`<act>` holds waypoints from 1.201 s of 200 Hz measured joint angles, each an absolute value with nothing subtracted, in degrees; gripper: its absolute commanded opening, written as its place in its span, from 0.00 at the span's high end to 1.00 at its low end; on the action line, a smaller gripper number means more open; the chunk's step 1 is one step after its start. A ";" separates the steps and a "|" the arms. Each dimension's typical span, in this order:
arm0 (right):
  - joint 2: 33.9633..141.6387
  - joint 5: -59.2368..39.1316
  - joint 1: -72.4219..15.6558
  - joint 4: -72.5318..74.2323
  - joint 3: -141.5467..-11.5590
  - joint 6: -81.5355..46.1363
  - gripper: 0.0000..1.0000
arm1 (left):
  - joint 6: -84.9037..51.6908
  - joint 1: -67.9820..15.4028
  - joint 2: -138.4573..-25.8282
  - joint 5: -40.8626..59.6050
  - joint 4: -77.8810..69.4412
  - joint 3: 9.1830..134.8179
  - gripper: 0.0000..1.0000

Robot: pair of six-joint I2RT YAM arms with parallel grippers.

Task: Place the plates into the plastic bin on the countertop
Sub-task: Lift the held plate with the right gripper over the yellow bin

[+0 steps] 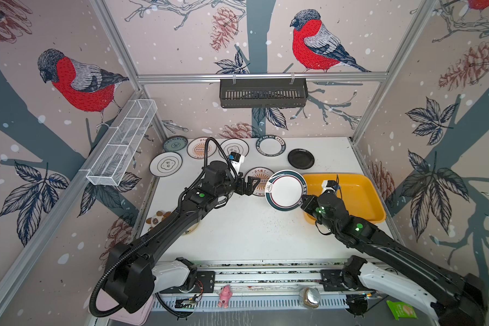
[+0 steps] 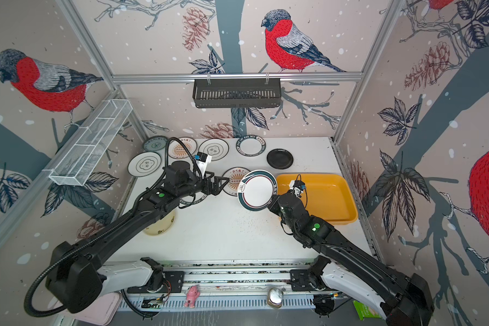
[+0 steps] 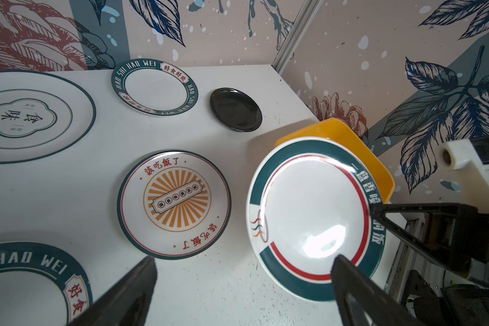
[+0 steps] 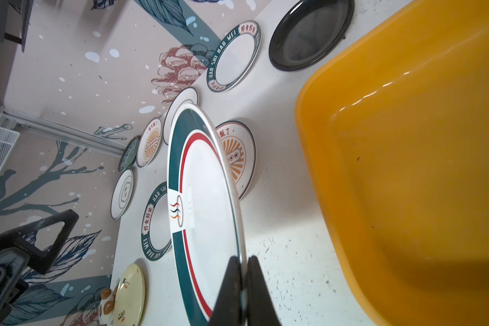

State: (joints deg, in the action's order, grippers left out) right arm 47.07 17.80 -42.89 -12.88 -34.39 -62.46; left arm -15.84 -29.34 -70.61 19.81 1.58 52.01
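My right gripper is shut on the rim of a white plate with a teal and red rim. The plate hangs tilted above the countertop, at the left edge of the yellow plastic bin, which holds nothing. Just left of the plate my left gripper is open with nothing between its fingers. A sunburst plate lies flat beyond it. Several more plates lie along the back: grey-teal, sunburst, lettered rim, black. A cream plate and a lettered plate lie under my left arm.
A black slotted basket hangs on the back wall and a white wire rack on the left wall. A small figurine sits at the countertop's left edge. A pink tray lies below the front left corner.
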 measured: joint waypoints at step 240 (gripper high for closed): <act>52.56 -4.86 -6.66 -16.47 -38.57 -39.88 1.00 | -24.25 -36.82 -84.58 11.81 -9.26 57.47 0.04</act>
State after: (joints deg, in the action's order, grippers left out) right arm 52.56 -4.86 -6.66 -16.47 -38.57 -39.88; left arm -24.25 -36.82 -84.58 11.81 -9.26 57.47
